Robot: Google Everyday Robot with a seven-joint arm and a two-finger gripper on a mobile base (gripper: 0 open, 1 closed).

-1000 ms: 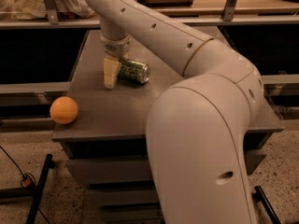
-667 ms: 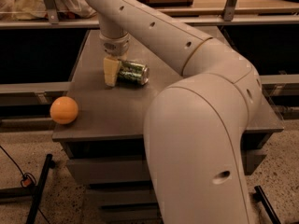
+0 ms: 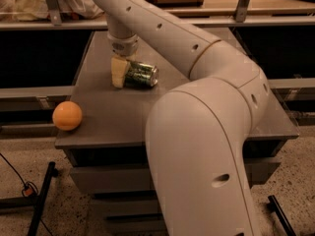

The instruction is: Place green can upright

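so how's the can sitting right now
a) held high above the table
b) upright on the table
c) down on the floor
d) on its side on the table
D: the can lies on its side on the table, silver end facing sideways, with the gripper down at its other end.

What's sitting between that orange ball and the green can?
In the camera view, only bare tabletop runs from the orange ball to the gripper, which sits at the end of the green can nearest it.
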